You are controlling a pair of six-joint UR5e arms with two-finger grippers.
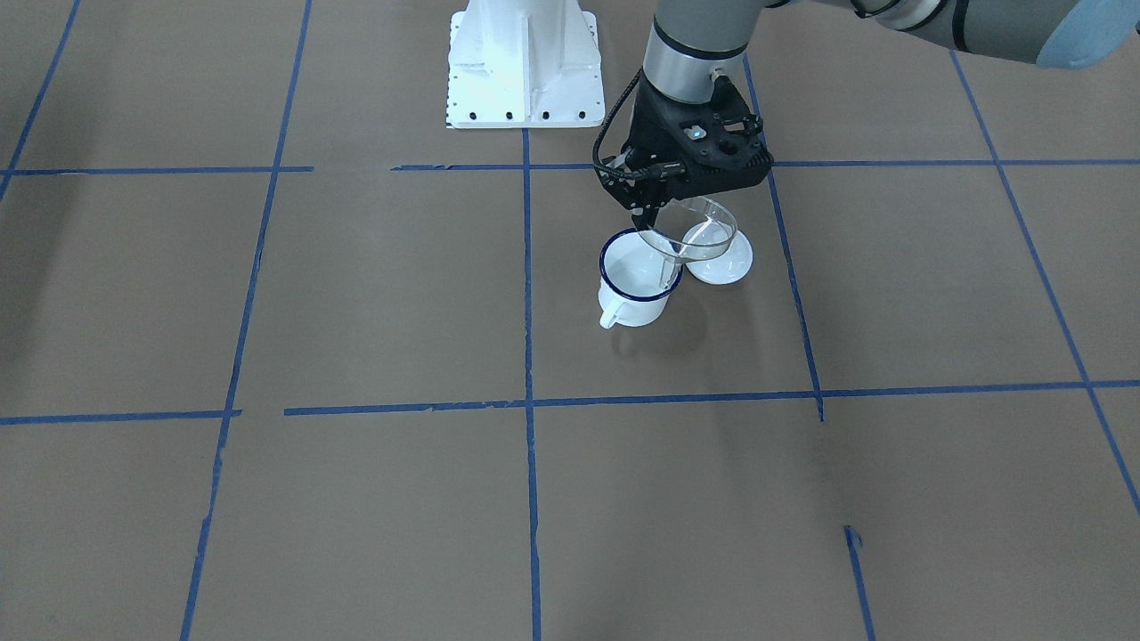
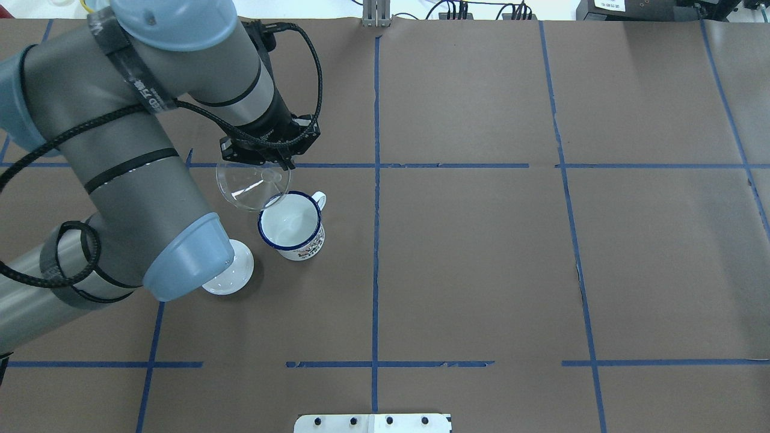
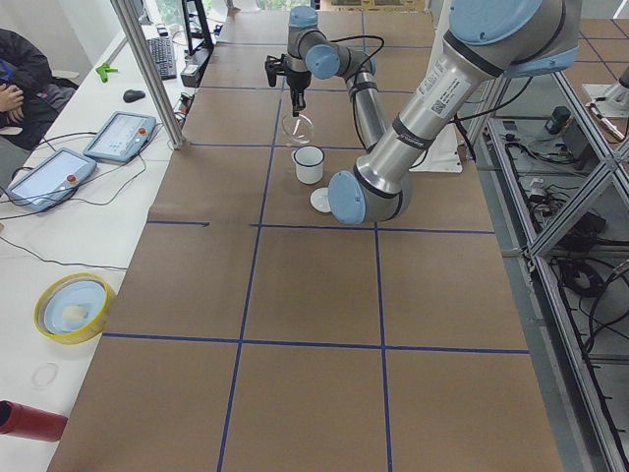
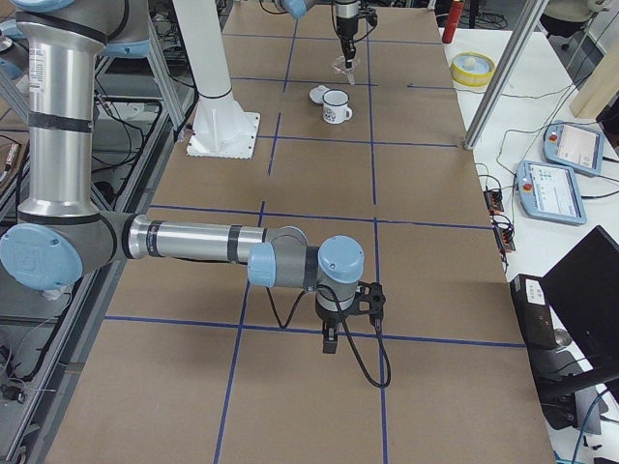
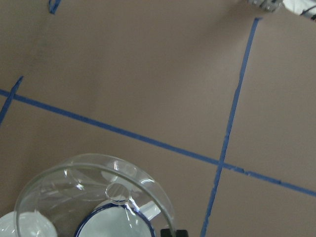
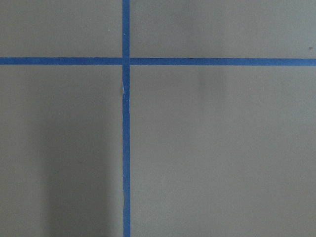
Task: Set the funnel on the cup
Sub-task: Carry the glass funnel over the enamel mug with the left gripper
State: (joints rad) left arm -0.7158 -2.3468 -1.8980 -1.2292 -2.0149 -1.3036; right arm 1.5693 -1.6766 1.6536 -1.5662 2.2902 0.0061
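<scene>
My left gripper (image 2: 280, 162) is shut on the rim of the clear funnel (image 2: 249, 186) and holds it tilted in the air. The funnel hangs just beyond and beside the white cup (image 2: 292, 225) with the dark blue rim, and its lower edge overlaps the cup's rim. In the front view the funnel (image 1: 699, 227) sits above and to the right of the cup (image 1: 637, 276), under the gripper (image 1: 648, 218). The left wrist view looks through the funnel (image 5: 94, 192) at the cup (image 5: 116, 222). My right gripper (image 4: 329, 340) shows only in the right side view, well above the table, and it is open.
A round white lid (image 2: 231, 273) lies on the table next to the cup, partly under my left arm's elbow (image 2: 180, 258). The white robot base (image 1: 524, 62) stands at the table's edge. Blue tape lines cross the brown table.
</scene>
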